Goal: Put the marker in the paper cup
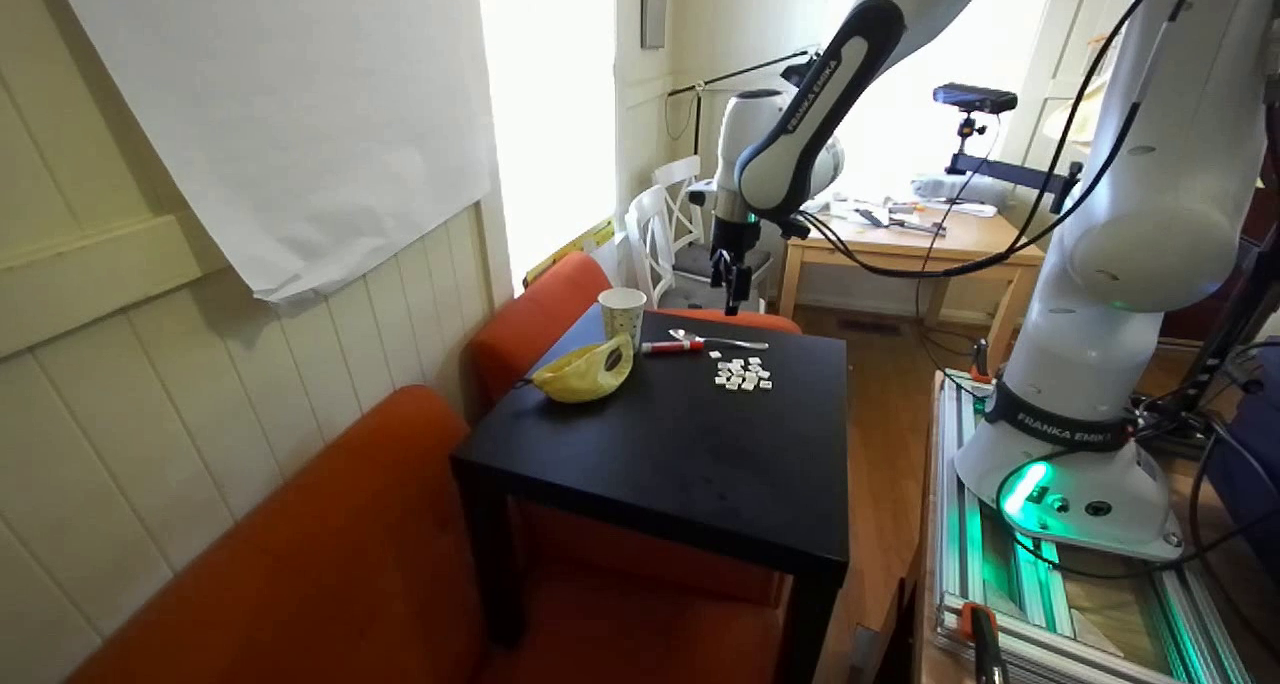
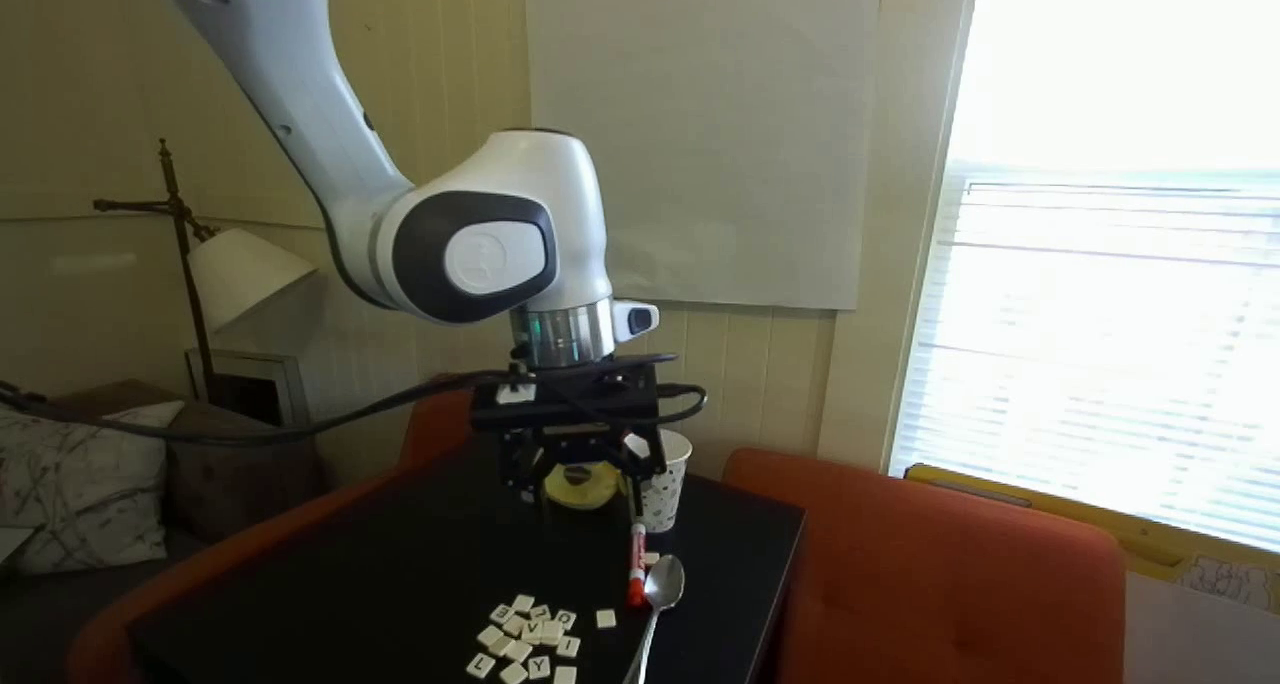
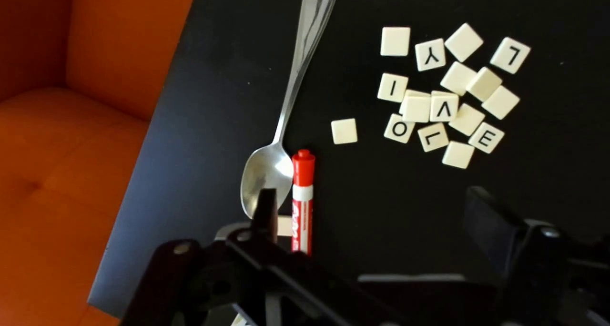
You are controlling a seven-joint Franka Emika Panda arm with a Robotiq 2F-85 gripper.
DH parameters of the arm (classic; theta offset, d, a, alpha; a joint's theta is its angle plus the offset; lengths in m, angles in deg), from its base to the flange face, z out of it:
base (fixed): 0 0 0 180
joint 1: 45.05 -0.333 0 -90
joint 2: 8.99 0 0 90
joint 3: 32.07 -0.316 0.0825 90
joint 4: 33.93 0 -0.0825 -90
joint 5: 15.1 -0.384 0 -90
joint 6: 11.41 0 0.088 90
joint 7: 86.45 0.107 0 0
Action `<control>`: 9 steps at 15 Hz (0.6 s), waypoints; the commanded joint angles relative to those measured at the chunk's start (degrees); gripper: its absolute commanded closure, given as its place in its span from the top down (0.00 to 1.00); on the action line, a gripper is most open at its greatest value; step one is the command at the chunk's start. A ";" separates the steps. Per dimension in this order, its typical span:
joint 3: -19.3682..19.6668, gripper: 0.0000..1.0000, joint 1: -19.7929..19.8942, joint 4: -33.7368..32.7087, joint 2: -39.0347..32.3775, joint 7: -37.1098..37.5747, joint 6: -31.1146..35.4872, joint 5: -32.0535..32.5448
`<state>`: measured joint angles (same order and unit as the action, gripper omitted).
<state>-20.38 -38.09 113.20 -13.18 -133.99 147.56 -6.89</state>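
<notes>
The marker is red with a white band and lies flat on the black table. It shows in both exterior views (image 1: 672, 347) (image 2: 637, 569) and in the wrist view (image 3: 302, 192), where its lower end is hidden behind a finger. The paper cup, white with small spots, stands upright near the marker in both exterior views (image 1: 623, 319) (image 2: 664, 489). My gripper (image 3: 371, 197) is open and empty, above the table. In the wrist view the marker appears between the fingers, close to the left one. The gripper also shows in both exterior views (image 1: 733, 299) (image 2: 583, 494).
A metal spoon (image 3: 267, 173) lies right beside the marker. Several white letter tiles (image 3: 443, 106) are scattered nearby, one partly under or behind the marker. A yellow item (image 1: 580, 376) sits near the cup. Orange chairs (image 2: 920, 564) surround the black table (image 1: 700, 454).
</notes>
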 commanded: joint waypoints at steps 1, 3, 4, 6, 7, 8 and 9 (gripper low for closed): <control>-3.58 1.00 2.16 -0.83 -6.36 -6.42 4.45 -3.48; -4.99 1.00 2.96 -1.75 -9.41 -6.44 7.13 -2.05; -6.95 1.00 4.09 -2.11 -10.44 -7.59 8.61 -3.95; -9.53 1.00 6.08 -3.10 -12.58 -8.24 10.41 -4.36; -10.11 1.00 6.74 -3.57 -13.61 -8.06 11.35 -3.66; -10.35 1.00 7.07 -4.36 -14.48 -7.45 11.85 -2.68; -10.39 1.00 7.43 -4.97 -15.29 -6.98 12.21 -1.95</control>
<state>-29.21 -32.99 110.91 -25.09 -139.94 157.84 -9.50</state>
